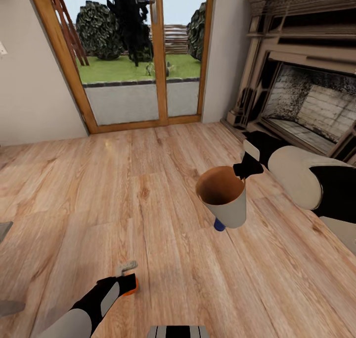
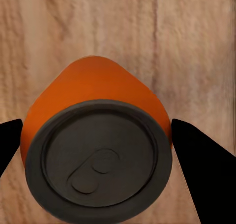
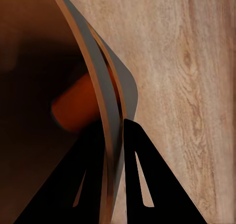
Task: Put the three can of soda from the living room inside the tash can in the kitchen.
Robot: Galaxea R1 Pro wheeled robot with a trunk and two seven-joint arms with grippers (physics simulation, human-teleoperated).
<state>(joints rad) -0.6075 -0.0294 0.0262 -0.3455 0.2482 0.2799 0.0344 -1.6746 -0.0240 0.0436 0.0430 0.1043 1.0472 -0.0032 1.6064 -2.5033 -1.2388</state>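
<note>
I see bare wood floor (image 1: 148,204) around both arms. My left gripper (image 2: 93,135) clamps an orange can (image 2: 93,111) between its fingers; my right gripper (image 3: 114,135) pinches the bin (image 1: 225,197) rim, another orange can (image 3: 73,108) inside.

Bin (image 1: 225,197) mid-floor; fireplace (image 1: 301,100) right; else open.

1. Home living room, simulator render.
2. Pale wood-plank floor (image 1: 148,204) runs under both claws.
3. Wood-framed glass double doors (image 1: 143,56), far ahead of the left claw (image 1: 127,278), open onto a lawn with dark bushes (image 1: 99,31).
4. Ornate carved fireplace (image 1: 301,80) with pale brick lining sits just beyond the right claw (image 1: 245,169).
</note>
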